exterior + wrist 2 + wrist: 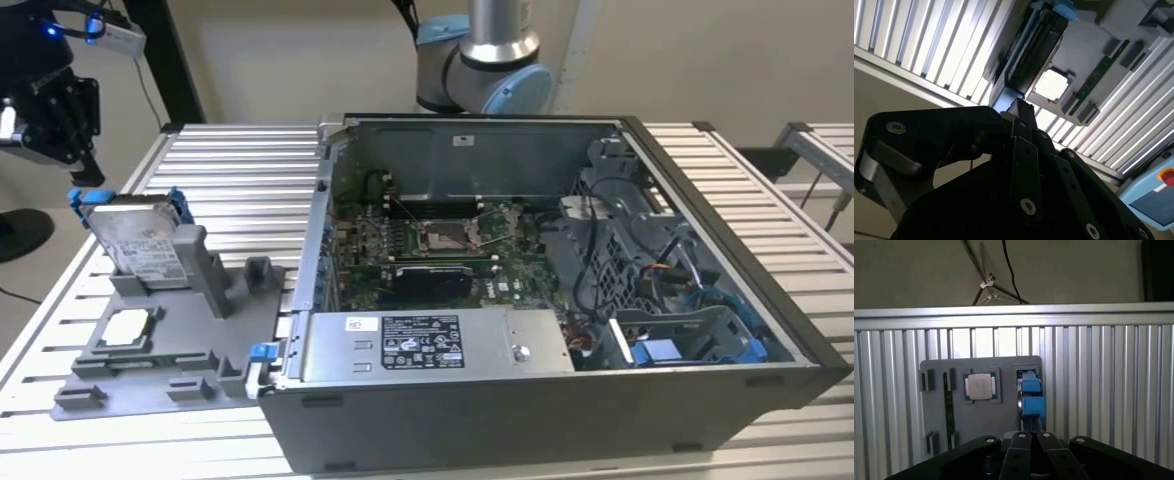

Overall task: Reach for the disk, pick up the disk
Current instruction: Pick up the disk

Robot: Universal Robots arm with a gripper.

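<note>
The disk [134, 238] is a silver hard drive with blue side rails, standing on edge in a slot of the grey fixture plate [160, 370] at the exterior view's left. My black gripper [80, 160] hangs above and slightly behind it, apart from it, with its fingers together and nothing between them. In the first wrist view the disk [1031, 396] appears edge-on with its blue rail up, just beyond the fingertips [1021, 436]. In the second wrist view the disk [1029, 55] lies past my gripper [1021, 107].
A small square chip [127, 325] and a green memory stick [947, 405] sit in the same fixture plate. An open computer case [561, 300] fills the middle of the slatted metal table [240, 180]. The robot's base [481, 60] stands behind the case.
</note>
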